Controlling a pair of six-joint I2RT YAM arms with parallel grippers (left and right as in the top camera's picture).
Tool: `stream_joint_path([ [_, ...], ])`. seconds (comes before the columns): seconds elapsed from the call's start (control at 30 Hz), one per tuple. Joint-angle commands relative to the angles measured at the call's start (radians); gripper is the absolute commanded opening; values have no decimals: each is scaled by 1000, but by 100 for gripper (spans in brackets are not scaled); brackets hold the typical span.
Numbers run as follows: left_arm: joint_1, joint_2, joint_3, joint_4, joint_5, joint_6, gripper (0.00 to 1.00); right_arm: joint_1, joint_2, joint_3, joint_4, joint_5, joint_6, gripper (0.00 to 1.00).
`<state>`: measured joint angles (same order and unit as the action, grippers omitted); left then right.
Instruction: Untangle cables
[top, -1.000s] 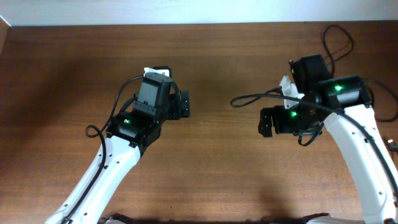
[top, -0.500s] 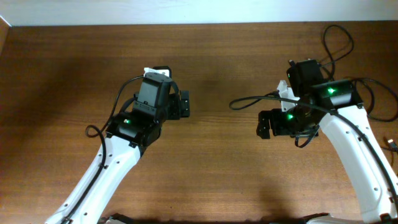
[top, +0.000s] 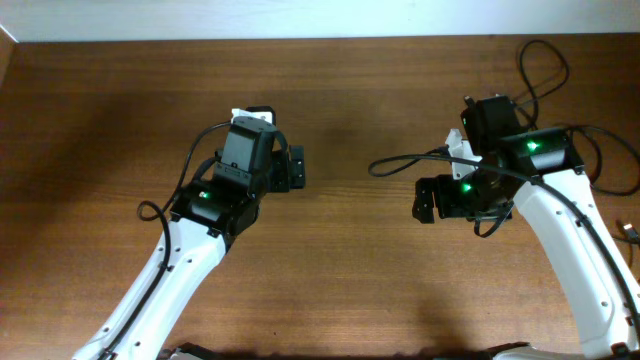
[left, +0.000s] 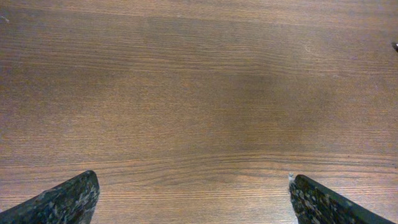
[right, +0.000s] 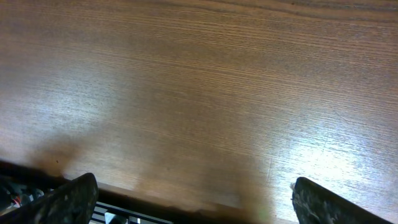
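Black cables (top: 545, 62) loop at the table's far right corner, behind my right arm. One black strand (top: 400, 158) reaches left from that arm over the wood. I cannot tell whether these are loose cables or the arm's own wiring. My left gripper (top: 295, 168) is open and empty over bare wood left of centre. In the left wrist view its fingertips (left: 193, 199) stand wide apart with only wood between them. My right gripper (top: 425, 198) is open and empty right of centre. The right wrist view (right: 193, 199) shows no cable between its fingers.
The brown wooden table (top: 340, 270) fills the overhead view, with a pale wall strip along the far edge (top: 300, 20). The right wrist view shows the table's edge (right: 161, 199) with dark objects beyond it. A tiny dark tip (left: 395, 45) shows at the left wrist view's right border.
My right arm has moved slightly down and then held still. The left arm has not moved.
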<state>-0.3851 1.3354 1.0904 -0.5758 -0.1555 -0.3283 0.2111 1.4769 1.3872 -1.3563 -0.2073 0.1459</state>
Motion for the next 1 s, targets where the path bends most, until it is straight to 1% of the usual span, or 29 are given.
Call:
stream_joint_path([
  [0.0,2,-3,2,2,-10,8,99,5,2,-10,4,-2,-8,99],
  [0.67,2,4,2,1,-10,8,99,5,2,-10,4,-2,-8,99],
  [0.97,2,-133,2,1,-10,8,99,5,2,-10,4,-1,-8,99],
])
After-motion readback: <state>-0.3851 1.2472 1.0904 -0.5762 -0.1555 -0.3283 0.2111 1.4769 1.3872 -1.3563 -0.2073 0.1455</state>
